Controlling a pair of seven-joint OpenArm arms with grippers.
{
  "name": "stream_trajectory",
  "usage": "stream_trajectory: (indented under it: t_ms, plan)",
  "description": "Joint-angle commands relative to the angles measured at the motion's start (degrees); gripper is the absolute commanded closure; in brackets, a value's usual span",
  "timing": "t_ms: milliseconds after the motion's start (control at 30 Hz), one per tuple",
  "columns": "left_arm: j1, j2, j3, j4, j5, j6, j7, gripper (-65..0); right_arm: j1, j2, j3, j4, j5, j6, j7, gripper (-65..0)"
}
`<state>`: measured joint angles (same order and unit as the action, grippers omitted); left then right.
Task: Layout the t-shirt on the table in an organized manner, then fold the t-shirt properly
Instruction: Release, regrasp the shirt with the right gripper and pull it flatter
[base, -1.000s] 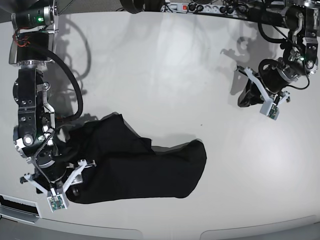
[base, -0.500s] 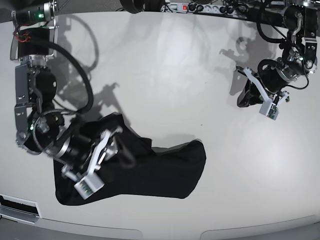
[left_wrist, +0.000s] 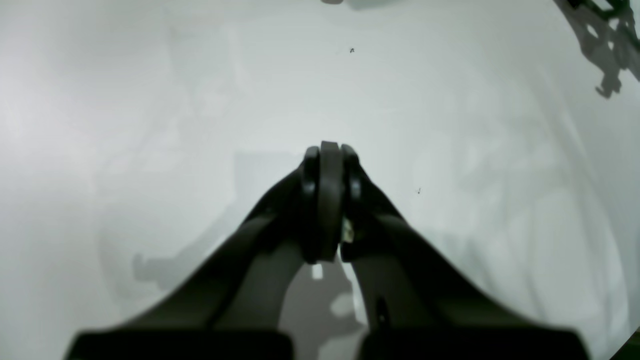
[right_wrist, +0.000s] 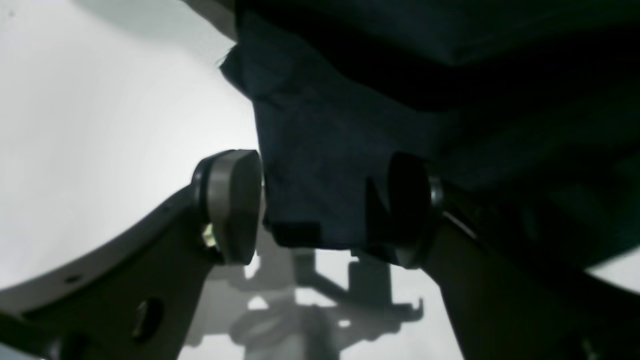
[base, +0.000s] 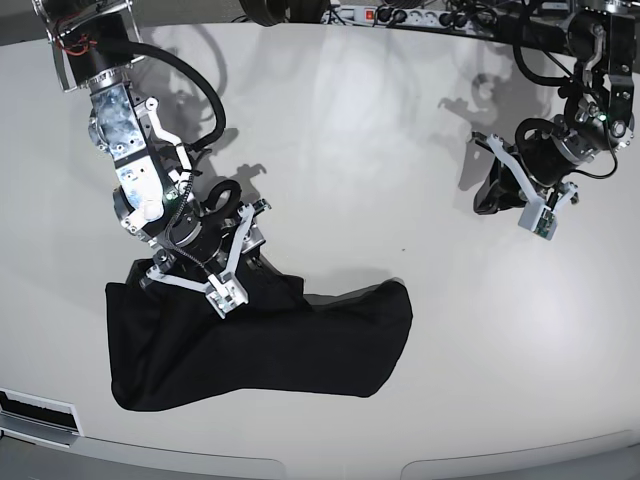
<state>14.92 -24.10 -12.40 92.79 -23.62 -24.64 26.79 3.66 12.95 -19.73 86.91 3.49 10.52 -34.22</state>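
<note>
In the base view, going left to right, the right gripper (base: 240, 250) hangs over the upper left part of the shirt (base: 300, 345), at about ten o'clock from the shirt's middle. Its jaws stand wide apart, and the right wrist view shows a hemmed flap of the shirt (right_wrist: 320, 165) lying between the two pads (right_wrist: 235, 205), loose and not pinched; whether the cloth touches either pad I cannot tell. The shirt itself is a dark bunched mass on the white bench (base: 330, 150), toward the bench's near edge at about seven o'clock from its centre, with its long axis running roughly from nine to three o'clock and a rounded end pointing toward three. It is not spread out, so I judge the laying-out step is barely started and no fold has begun. Far over at about two o'clock on the bench, the left gripper (base: 490, 200) sits well apart from the shirt; the left wrist view shows the left gripper (left_wrist: 327, 200) with its jaws pressed together on nothing, bare bench beneath. The right arm is plainly the nearer one, so the coming move likely turns on closing on that flap and drawing it out toward ten or nine o'clock; the thin cloth may slip or drag the whole bundle along.
</note>
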Motion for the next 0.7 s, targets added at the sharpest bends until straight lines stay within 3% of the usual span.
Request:
stream_trajectory:
  t_ms: [0,167,267,367,467,500,667]
  plan:
    - [-0.55,-0.79,-0.37,0.83,-0.92,-0.26,-1.51,0.0,0.81,-0.13,0.11,-0.42,0.09,0.02,1.53,-41.5]
    - [-0.50,-0.79,-0.37,0.83,-0.92,-0.26,-1.46,0.0,2.97,-1.51,0.13,-8.90,-0.09,-0.33,4.66,-41.5]
    - [-0.50,-0.79,-0.37,0.83,-0.92,-0.24,-1.44,0.0,4.63,-2.82,0.17,-13.20,-3.54,-5.35,8.17,-41.1]
    - [-0.50,-0.81,-0.37,0.83,-0.92,-0.26,-1.46,0.0,5.25,-3.69,0.15,-14.47,-6.56,-8.11,10.71,-28.4]
    - [-0.70,-0.81,-0.37,0.83,-0.92,-0.24,-1.51,0.0,6.25,-3.91,0.15,-14.45,-6.56,-4.72,10.40,-5.0]
    - [-0.85,-0.79,-0.37,0.83,-0.92,-0.24,-1.49,0.0,6.62,-3.89,0.17,-14.45,-6.60,-3.61,9.97,0.0]
    - [-0.81,-0.81,-0.37,0.83,-0.90,-0.26,-1.46,0.0,7.15,-3.76,0.17,-9.68,-8.72,-4.37,7.30,0.0]
